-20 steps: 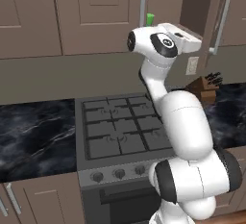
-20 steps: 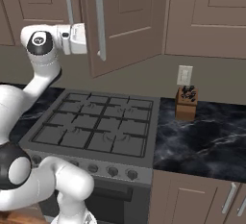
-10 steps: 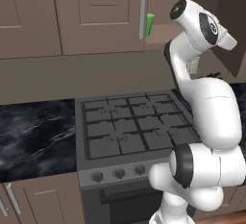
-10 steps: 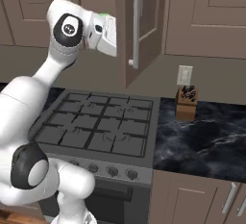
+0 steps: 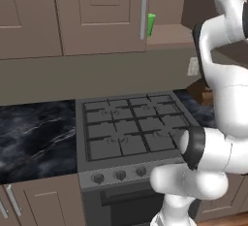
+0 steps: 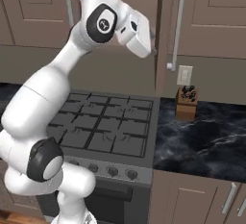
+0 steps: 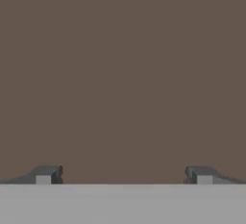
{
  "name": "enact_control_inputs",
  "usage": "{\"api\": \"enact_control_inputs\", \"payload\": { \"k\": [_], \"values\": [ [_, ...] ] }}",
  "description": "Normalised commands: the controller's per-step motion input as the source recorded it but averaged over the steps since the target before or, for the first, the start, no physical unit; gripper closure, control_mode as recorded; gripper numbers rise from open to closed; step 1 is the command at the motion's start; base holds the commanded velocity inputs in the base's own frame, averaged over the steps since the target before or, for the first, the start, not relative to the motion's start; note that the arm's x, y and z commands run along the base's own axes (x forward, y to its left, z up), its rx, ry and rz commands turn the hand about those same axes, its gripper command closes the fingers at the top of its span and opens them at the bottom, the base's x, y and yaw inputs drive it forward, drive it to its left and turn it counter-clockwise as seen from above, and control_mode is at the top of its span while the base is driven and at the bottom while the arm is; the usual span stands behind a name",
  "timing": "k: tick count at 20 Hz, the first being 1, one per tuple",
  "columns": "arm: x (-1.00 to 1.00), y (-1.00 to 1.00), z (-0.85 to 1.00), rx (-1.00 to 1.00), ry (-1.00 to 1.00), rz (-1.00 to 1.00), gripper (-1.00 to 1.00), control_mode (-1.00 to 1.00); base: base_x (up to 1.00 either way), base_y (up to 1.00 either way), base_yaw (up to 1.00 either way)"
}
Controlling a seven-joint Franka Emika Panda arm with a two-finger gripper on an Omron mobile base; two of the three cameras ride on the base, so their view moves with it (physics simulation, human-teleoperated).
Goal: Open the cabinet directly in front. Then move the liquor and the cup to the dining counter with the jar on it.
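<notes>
The gripper (image 7: 124, 174) is seen with its jaws spread wide and nothing between them, close to a plain brown surface, probably the cabinet (image 6: 206, 16) door. The cup (image 5: 151, 24) stands on the cabinet's shelf, just right of the closed left door, above the stove (image 5: 131, 128).

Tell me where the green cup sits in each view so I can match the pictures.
Left base view: the cup stands upper centre, inside the cabinet, beside its silver handle.
Right base view: cup not seen.
Hand view: cup not seen.
Shared landmark: the stove.
</notes>
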Motion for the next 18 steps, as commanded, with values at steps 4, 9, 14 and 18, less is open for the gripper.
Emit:
{"api": "enact_control_inputs", "payload": {
  "k": [4, 9, 14, 18],
  "values": [
    [-0.20, 0.46, -0.41, -0.09, -0.18, 0.30, -1.00, -1.00, 0.00, 0.00, 0.00],
    [-0.43, 1.00, -0.28, -0.13, -0.01, 0.57, -1.00, -1.00, 0.00, 0.00, 0.00],
    [-0.29, 1.00, -0.21, -0.06, 0.01, 0.69, -1.00, -1.00, 0.00, 0.00, 0.00],
    [-0.07, 0.97, -0.07, -0.16, -0.17, 0.62, -1.00, -1.00, 0.00, 0.00, 0.00]
  ]
}}
